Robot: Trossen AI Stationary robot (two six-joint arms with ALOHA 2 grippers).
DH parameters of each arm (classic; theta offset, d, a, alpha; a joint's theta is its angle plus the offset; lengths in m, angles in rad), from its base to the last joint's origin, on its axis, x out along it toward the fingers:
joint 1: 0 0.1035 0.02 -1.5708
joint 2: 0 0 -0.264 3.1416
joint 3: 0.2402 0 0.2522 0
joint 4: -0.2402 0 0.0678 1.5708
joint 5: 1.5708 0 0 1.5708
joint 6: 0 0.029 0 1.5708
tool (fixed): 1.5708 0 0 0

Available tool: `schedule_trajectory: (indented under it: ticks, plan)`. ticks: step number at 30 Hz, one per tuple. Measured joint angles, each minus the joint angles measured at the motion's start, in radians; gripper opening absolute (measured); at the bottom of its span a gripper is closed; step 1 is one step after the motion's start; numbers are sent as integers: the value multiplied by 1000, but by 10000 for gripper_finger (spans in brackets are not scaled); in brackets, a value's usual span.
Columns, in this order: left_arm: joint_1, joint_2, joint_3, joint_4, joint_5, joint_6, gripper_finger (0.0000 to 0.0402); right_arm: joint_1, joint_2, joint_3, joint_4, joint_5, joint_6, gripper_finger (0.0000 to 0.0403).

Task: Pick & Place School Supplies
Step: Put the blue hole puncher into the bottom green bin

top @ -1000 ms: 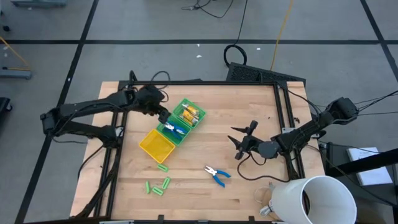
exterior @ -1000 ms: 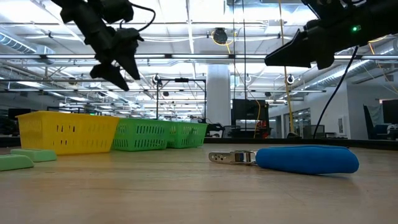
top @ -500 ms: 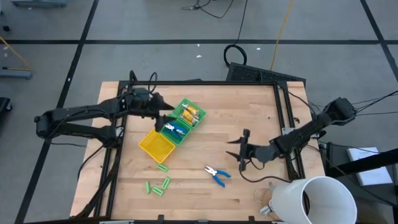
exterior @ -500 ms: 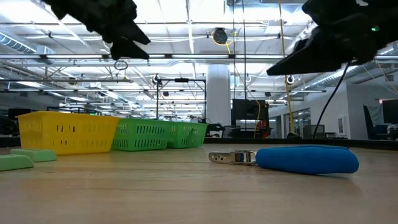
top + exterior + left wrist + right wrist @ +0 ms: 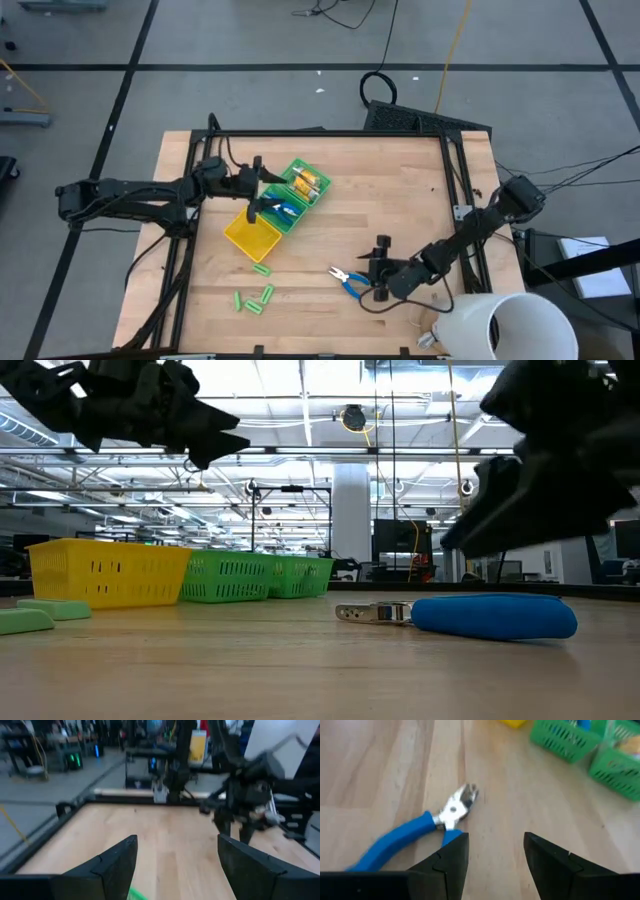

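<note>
right gripper (image 5: 376, 268) fingers spread, empty, just beside one blue-handled tool (image 5: 348, 282) lying flat on table (image 5: 400, 180). four green sticks (image 5: 256, 299) near yellow bin (image 5: 251, 232). left gripper (image 5: 257, 187) released, hovering over tray.

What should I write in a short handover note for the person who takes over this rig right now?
Right gripper: open, empty, low beside the blue-handled tool that lies loose on the table.
Left gripper: open, empty, by the tray.
Done: yellow-orange pieces in one green end compartment; blue-handled tools in the middle compartment.
Left: the loose blue-handled tool, and four green sticks on the table near the empty yellow compartment.
</note>
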Motion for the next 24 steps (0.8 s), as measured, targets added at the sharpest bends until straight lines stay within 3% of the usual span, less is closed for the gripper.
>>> schedule_trajectory:
  ticks: [8, 18, 24]
  plan:
    - [-10, 0, -21, 50, 0, -47, 278, -7, 20, 0, -4, -204, 77, 180]
    - [-14, 0, -21, 52, 0, -51, 278, -2, 18, 2, -90, -214, 136, 180]
    - [-14, 0, -21, 52, -1, -53, 278, 1, 20, 0, -104, -312, 156, 180]
